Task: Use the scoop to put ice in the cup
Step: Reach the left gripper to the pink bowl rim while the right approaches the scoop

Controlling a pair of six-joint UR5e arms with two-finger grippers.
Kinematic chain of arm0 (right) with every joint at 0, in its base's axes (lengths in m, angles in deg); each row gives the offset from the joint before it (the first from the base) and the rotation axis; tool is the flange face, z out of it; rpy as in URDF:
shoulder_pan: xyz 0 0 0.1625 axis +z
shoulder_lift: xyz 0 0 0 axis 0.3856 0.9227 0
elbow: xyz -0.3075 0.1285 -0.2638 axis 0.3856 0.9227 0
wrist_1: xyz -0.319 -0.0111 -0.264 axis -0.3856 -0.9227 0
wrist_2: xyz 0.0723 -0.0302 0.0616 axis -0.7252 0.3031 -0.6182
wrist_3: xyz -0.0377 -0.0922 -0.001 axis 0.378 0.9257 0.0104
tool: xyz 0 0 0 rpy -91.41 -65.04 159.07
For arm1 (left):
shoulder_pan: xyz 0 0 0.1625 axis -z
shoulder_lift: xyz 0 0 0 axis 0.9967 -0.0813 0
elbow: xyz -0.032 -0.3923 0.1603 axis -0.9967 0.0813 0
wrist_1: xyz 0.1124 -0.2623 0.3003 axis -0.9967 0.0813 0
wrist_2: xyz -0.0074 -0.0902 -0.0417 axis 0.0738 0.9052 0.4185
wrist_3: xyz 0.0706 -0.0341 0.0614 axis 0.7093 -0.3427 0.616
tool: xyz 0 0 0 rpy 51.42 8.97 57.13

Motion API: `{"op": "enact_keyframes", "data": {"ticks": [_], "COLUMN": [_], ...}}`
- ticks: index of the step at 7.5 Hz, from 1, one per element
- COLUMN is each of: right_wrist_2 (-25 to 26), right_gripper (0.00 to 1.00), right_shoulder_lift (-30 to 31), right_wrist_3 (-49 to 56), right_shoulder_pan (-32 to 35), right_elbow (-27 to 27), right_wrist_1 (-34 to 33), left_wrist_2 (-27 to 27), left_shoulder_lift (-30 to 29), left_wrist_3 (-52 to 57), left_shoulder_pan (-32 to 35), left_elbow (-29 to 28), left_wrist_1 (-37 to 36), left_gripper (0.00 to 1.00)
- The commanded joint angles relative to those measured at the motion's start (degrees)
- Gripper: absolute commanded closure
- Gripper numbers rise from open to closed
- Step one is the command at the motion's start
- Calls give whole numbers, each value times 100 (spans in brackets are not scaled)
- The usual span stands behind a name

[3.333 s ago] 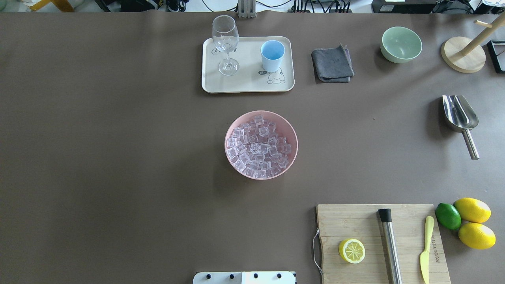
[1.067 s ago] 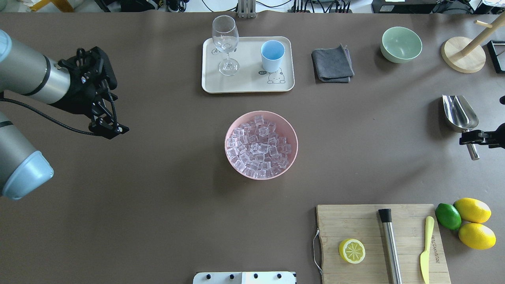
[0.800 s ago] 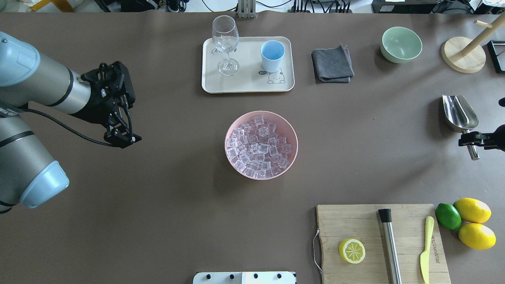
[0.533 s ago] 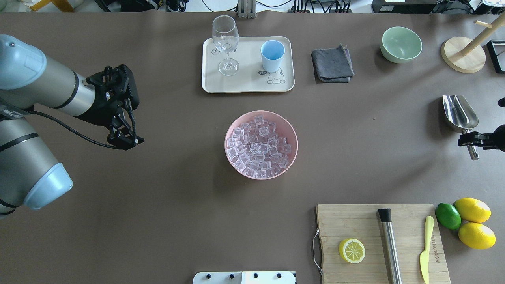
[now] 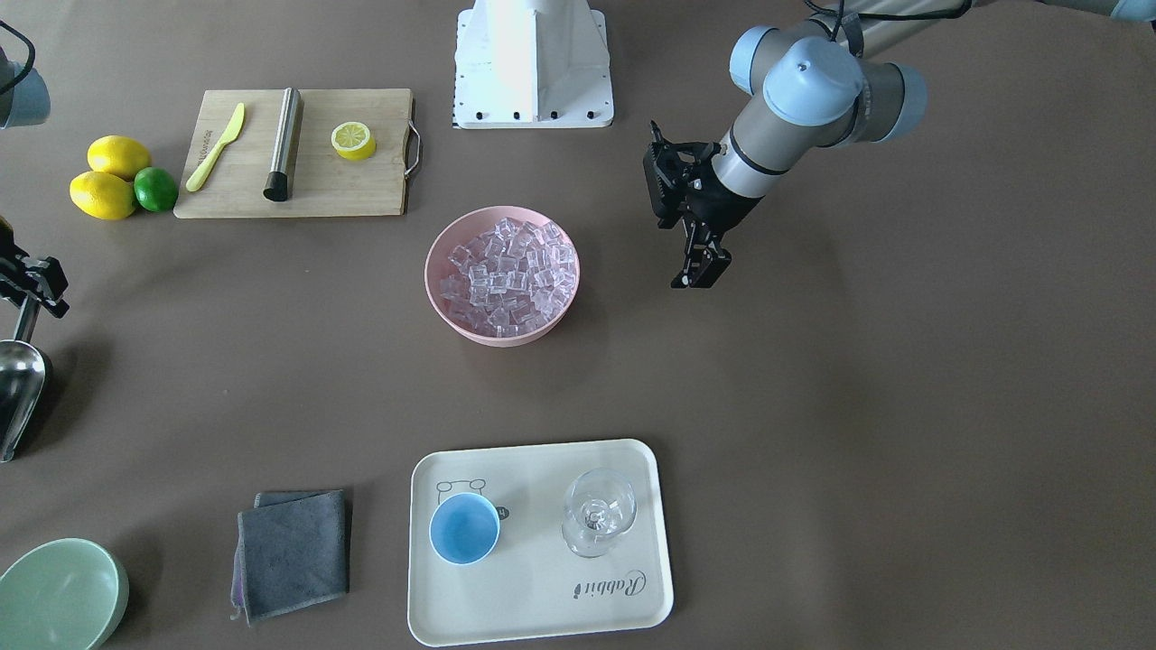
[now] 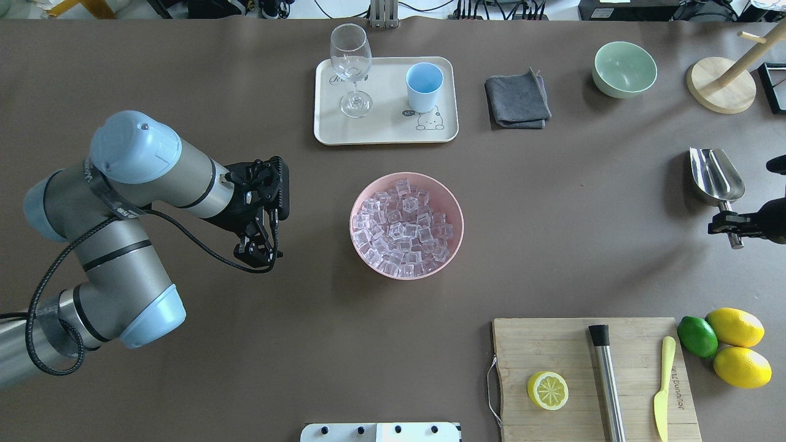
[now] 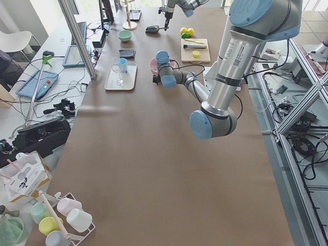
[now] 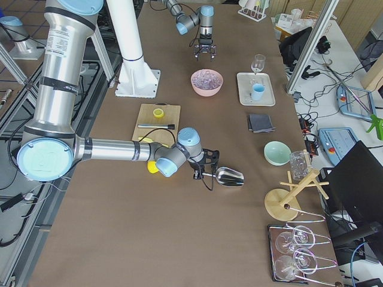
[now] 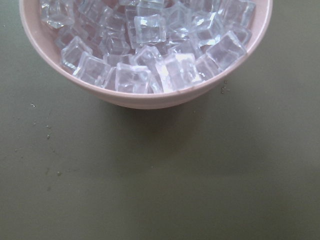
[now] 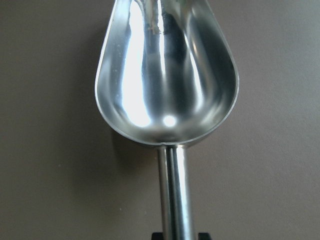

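Pickup step: right gripper (image 6: 727, 224) is closing around the scoop (image 6: 715, 177) handle at the table's right edge, bowl empty. Left gripper (image 6: 256, 253) hovers beside the pink bowl (image 6: 362, 196) of ice (image 6: 404, 227), jaws wide open. Cup (image 6: 424, 86) on tray (image 6: 387, 132). Next: lift scoop, carry to the ice.

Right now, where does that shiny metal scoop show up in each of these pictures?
Front-facing: scoop at far left edge.
Overhead: far right, beyond the pink bowl.
Exterior left: far end, top centre.
Exterior right: near centre.
Left wrist: not in it.
Right wrist: fills the picture.
Shared landmark: the pink bowl.
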Motion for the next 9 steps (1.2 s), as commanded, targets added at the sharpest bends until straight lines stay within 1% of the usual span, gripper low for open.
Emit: {"op": "enact_keyframes", "data": {"ticks": [1, 2, 3, 4, 5, 6, 7, 8, 9], "right_wrist_2": [-232, -556, -611, -647, -656, -673, -865, -1380, -1168], "right_gripper": [100, 100, 100, 100, 100, 100, 100, 100, 100], "right_shoulder_lift": [117, 160, 161, 161, 82, 29, -197, -495, -577], "right_wrist_3": [216, 557, 1483, 2641, 3583, 4646, 5239, 5593, 5806], "right_shoulder_pan": [0, 35, 227, 411, 526, 675, 799, 1035, 1046], "right_elbow": [-266, -520, -836, -1161, -1495, -1576, -1638, -1839, -2258], "right_wrist_1": [-67, -233, -792, -1241, -1872, -1974, -2192, -3065, -3596], "left_wrist_2": [104, 96, 95, 104, 96, 78, 26, -18, -167], "left_shoulder_lift": [-176, -211, -481, -605, -737, -877, -922, -1036, -1046], "left_wrist_3": [33, -97, -690, -766, -741, -732, -766, -775, -784], "left_shoulder_pan": [-47, -108, -161, -161, -179, -196, -196, -205, -214], "left_elbow": [-332, -586, -884, -1026, -1184, -1456, -1554, -1720, -1774], "left_wrist_1": [331, 742, 903, 922, 1000, 1218, 1316, 1396, 1509], "left_gripper": [2, 2, 2, 2, 3, 3, 3, 3, 3]}}
